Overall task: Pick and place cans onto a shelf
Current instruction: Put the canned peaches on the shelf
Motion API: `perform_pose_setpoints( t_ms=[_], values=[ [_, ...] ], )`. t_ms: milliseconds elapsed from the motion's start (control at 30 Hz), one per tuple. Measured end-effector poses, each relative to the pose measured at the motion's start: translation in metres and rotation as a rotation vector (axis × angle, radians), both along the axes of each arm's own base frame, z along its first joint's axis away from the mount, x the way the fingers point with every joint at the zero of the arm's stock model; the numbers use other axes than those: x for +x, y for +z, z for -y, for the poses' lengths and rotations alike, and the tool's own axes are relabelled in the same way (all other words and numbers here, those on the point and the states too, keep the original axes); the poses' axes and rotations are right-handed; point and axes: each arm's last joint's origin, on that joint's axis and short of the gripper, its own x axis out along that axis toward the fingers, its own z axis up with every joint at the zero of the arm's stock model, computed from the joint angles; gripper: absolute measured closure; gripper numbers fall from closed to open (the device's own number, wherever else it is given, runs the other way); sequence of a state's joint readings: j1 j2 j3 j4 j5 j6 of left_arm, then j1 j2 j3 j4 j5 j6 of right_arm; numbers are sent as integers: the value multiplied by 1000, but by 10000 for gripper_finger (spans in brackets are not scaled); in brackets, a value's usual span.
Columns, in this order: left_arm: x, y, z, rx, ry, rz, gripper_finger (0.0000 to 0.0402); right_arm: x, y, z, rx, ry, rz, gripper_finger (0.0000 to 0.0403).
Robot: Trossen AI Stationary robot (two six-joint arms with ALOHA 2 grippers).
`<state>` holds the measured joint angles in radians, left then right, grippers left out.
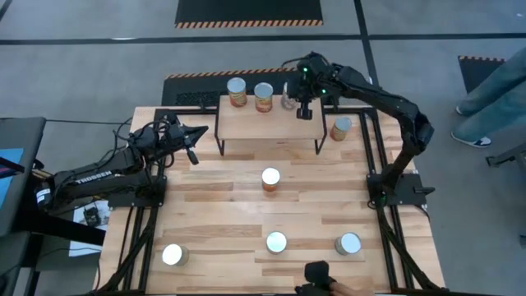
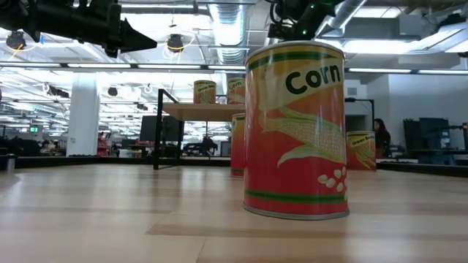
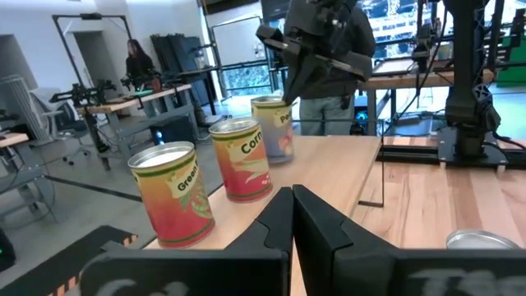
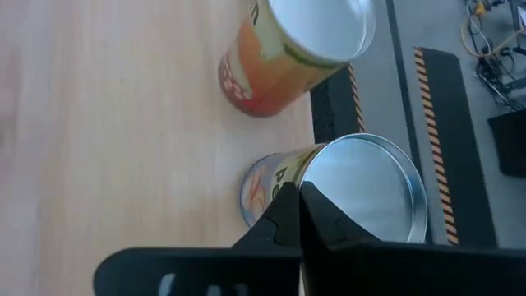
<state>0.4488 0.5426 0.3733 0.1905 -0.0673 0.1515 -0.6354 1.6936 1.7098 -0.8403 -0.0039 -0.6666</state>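
High view half-hides the third shelf (image 1: 267, 122) can (image 1: 288, 101) beneath the closed, empty right gripper (image 1: 304, 109); left gripper (image 1: 197, 131) closed.

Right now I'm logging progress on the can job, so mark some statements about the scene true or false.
1. Three cans stand on the shelf. True: one, a second, a third.
2. The right gripper is above the shelf. True.
3. The right gripper's fingers are open. False: they are shut, beside the third can's top.
4. The left gripper holds a can. False: it is shut and empty, left of the shelf.
5. The table has no cans left. False: five remain, for example one mid-table.
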Motion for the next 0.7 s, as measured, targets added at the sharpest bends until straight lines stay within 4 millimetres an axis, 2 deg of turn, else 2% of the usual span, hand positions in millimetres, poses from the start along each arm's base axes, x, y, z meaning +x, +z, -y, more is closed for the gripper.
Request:
perform_pose_setpoints(
  t_ms=[133,267,433,700],
  values=[
    [0,0,0,0,0,0,401,4,-5,6,23,-2,3,398],
    [0,0,0,2,1,2,401,5,2,7,14,0,27,391],
    [0,0,0,2,3,2,401,5,2,6,25,-9,28,379],
    [0,0,0,2,5,1,401,4,1,5,47,-29,25,345]
  ],
)
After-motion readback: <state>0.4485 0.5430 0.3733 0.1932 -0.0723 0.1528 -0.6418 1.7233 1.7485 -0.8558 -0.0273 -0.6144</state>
